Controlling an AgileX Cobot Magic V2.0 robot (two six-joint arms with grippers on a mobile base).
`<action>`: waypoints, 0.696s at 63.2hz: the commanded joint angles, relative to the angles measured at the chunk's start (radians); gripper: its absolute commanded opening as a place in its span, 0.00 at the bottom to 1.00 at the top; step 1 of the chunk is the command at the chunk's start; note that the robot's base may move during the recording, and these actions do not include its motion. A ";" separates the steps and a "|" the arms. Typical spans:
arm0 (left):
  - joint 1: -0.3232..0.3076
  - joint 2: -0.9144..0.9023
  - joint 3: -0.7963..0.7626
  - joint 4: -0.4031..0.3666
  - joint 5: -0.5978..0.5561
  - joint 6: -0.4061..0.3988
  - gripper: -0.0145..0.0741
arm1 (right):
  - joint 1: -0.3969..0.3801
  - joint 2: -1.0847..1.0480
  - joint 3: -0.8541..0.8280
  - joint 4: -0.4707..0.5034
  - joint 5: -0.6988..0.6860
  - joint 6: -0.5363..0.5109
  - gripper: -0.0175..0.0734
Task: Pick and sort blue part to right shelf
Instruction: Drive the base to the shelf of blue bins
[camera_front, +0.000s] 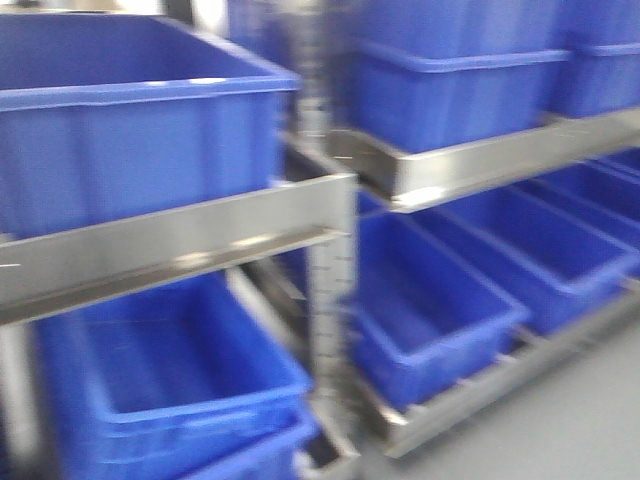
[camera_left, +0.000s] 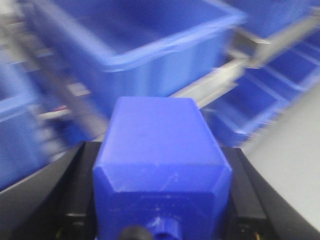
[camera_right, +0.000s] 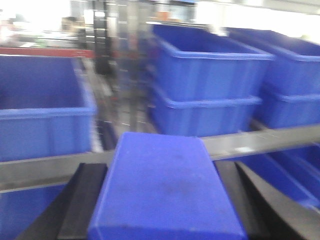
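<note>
Nearest the left wrist camera, the left gripper (camera_left: 160, 200) is closed on the blue part (camera_left: 157, 145). Its black fingers (camera_left: 80, 195) press on both sides of the part. The part shows sloped shoulders and a small round knob (camera_left: 162, 231) pointing back at the camera. It is held in the air, in front of the shelves and not on them.

In the right wrist view the right gripper (camera_right: 162, 205) is clamped the same way on a blue block (camera_right: 162, 175), with dark fingers (camera_right: 82, 200) on either side. Only a flat face of this block shows, so the shape of its top cannot be told.

Everything beyond is blurred. In the front view a steel post (camera_front: 332, 300) stands between two shelf units. Left of the post, a large bin (camera_front: 130, 130) sits on a steel rail (camera_front: 170, 245), with an open bin (camera_front: 180, 380) under that rail. Right of the post, a second rail (camera_front: 480, 160) carries stacked bins (camera_front: 450, 90), and below it a row of open bins (camera_front: 440, 310) runs away to the right. Grey floor (camera_front: 570, 410) lies to the right of the post's foot.

Behind the blue part there is a blue tub (camera_left: 150, 45) above a shelf edge (camera_left: 215, 85). Which side of the post these are on cannot be told.
</note>
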 joint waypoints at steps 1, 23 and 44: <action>0.000 0.016 -0.027 0.003 -0.088 -0.010 0.56 | 0.000 0.019 -0.030 -0.015 -0.098 -0.006 0.51; 0.000 0.016 -0.027 0.003 -0.088 -0.010 0.56 | 0.000 0.019 -0.030 -0.015 -0.098 -0.006 0.51; 0.000 0.016 -0.027 0.003 -0.088 -0.010 0.56 | 0.000 0.019 -0.030 -0.015 -0.098 -0.006 0.51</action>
